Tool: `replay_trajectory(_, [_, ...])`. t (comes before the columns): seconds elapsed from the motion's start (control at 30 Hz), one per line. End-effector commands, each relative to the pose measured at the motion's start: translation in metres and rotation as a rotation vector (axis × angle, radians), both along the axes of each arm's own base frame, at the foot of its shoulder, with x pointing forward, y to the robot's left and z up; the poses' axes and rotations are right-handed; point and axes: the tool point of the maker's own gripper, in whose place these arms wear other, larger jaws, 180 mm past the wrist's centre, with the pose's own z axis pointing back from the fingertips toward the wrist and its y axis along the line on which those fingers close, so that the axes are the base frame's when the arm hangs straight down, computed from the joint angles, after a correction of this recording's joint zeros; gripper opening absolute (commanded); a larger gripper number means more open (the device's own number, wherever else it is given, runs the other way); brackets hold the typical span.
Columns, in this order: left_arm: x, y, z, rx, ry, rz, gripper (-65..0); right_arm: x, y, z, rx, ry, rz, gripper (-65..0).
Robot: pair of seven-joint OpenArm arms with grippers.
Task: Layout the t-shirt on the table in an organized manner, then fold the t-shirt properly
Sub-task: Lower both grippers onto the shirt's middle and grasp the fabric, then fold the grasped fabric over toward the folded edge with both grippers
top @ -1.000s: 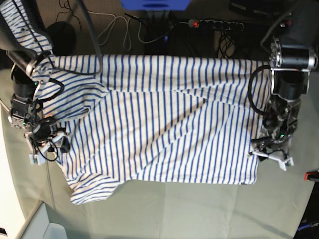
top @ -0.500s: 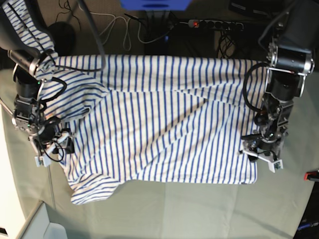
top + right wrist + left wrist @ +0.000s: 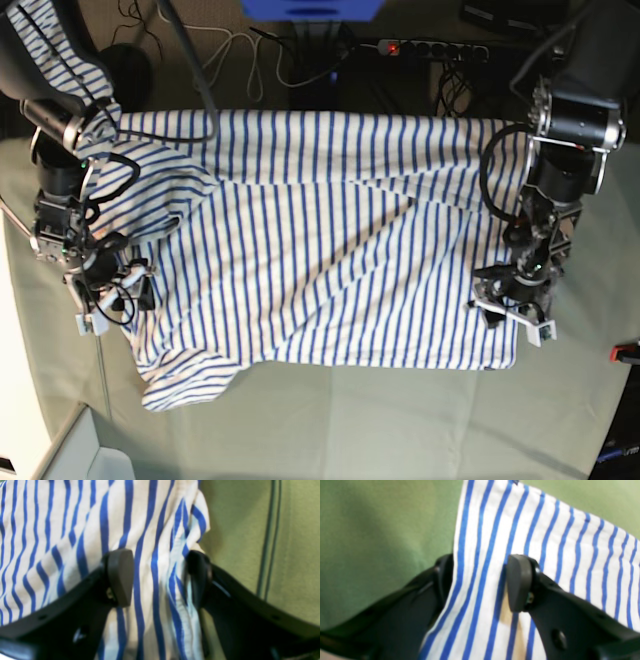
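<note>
The t-shirt, white with thin blue stripes, lies spread wide across the table, with a sleeve curled at the lower left. On the base view's right, my left gripper sits over the shirt's side edge. In the left wrist view it is open, with the striped edge running between its fingers and one finger partly under the cloth. On the base view's left, my right gripper is at the opposite edge. It is open too, straddling a bunched fold.
Beyond the table's far edge lie a power strip with a red light and loose cables. A small red object shows at the right edge. A thin cable crosses the green cloth beside my right gripper.
My left gripper has moved inward and down onto the shirt's side edge. My right gripper has shifted slightly down and toward the shirt. Neither has changed its opening.
</note>
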Motion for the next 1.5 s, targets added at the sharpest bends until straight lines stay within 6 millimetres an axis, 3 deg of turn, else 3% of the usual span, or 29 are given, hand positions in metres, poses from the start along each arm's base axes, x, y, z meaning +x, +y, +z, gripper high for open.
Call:
replay_trajectory(0.0, [0.002, 0.01, 0.003, 0.011, -0.003, 0.022, -33.0, 0.014, -0.006, 0.016, -0.005, -0.047, -0.007, -29.4])
replay_trajectory(0.1, [-0.005, 0.016, -0.002, 0.026, -0.018, 0.041, -35.1, 0.014, -0.005, 0.016, -0.004, -0.047, -0.006, -29.7])
replay_trajectory(0.17, [-0.012, 0.017, -0.008, 0.027, -0.008, 0.044, -42.7, 0.014, -0.005, 0.016, -0.004, -0.047, -0.006, -31.5])
replay_trajectory(0.3, [-0.012, 0.016, -0.007, 0.027, -0.012, 0.044, -65.0, 0.014, -0.005, 0.016, -0.004, -0.047, -0.006, -48.9])
replay_trajectory(0.4, [-0.007, 0.013, -0.002, 0.023, -0.03, 0.034, -63.5, 0.014, -0.005, 0.016, -0.004, -0.047, -0.006, -65.0])
replay_trajectory(0.5, [0.0, 0.007, 0.008, 0.019, -0.068, 0.017, -65.0, 0.009, -0.011, 0.014, -0.012, -0.046, -0.015, -65.0])
replay_trajectory(0.57, [0.004, 0.002, 0.018, 0.021, -0.109, -0.001, -64.9, 0.014, -0.019, 0.026, -0.03, -0.094, -0.029, -65.0])
replay_trajectory(0.67, [0.002, -0.008, 0.027, 0.009, -0.128, -0.036, -64.9, 0.005, -0.042, 0.042, -0.034, -0.179, -0.106, -65.0])
replay_trajectory(0.8, [-0.008, 0.005, 0.038, -0.056, -0.141, 0.026, -64.9, -0.007, -0.056, 0.055, -0.068, -0.234, -0.133, -65.0])
replay_trajectory(0.9, [-0.013, 0.014, 0.054, -0.08, -0.168, 0.054, -64.9, -0.015, -0.059, 0.06, -0.059, -0.261, -0.153, -65.0])
replay_trajectory(1.17, [-0.015, 0.004, 0.097, -0.083, -0.231, -0.004, -64.9, -0.04, -0.067, 0.078, -0.022, -0.351, -0.211, -65.0])
replay_trajectory(1.27, [-0.022, 0.012, 0.113, -0.089, -0.259, 0.015, -64.9, -0.05, -0.071, 0.088, -0.017, -0.386, -0.225, -65.0])
replay_trajectory(1.47, [-0.039, 0.022, 0.124, -0.092, -0.234, 0.024, -64.9, -0.069, -0.074, 0.092, -0.01, -0.406, -0.238, -65.0])
